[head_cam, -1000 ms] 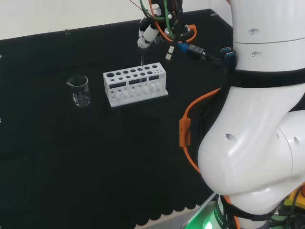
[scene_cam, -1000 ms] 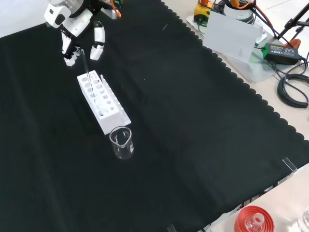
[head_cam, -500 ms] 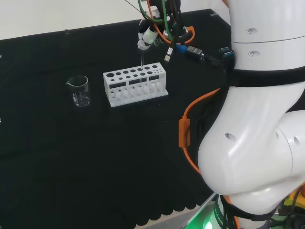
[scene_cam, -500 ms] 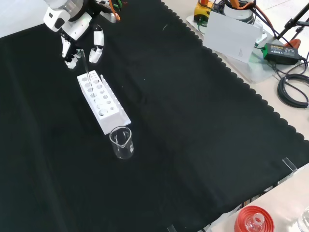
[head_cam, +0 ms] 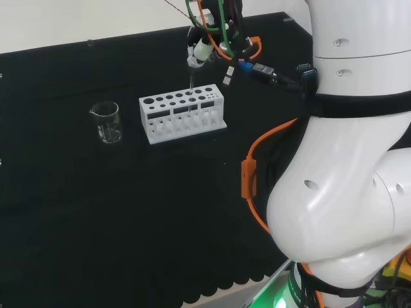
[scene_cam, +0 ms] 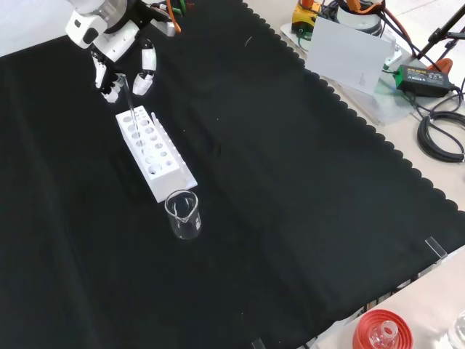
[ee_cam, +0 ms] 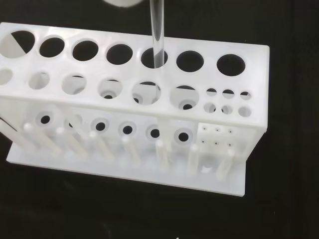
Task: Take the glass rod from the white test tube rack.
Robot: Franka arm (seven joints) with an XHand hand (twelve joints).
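The white test tube rack (head_cam: pixel 183 116) (scene_cam: pixel 155 154) (ee_cam: pixel 134 112) stands on the black cloth. A clear glass rod (head_cam: pixel 191 80) (scene_cam: pixel 128 94) (ee_cam: pixel 156 32) stands upright over the rack's end, its lower tip down through a hole in the back row of the top plate. The black and white hand (head_cam: pixel 201 47) (scene_cam: pixel 120 52) hangs directly above that end of the rack. Its fingertips (scene_cam: pixel 145 76) are curled in but still apart around the rod's top. The other holes of the rack look empty in the wrist view.
A clear glass beaker (head_cam: pixel 108 122) (scene_cam: pixel 183 214) stands beside the rack's other end. In the front view a red ribbed stand (scene_cam: pixel 381 331) with glassware sits at the bottom right, off the cloth. A white board (scene_cam: pixel 349 54) and cables lie past the cloth's scalloped edge.
The hand has stayed about where it was above the rack, with the rod still in its hole. Rack and beaker have stayed in place.
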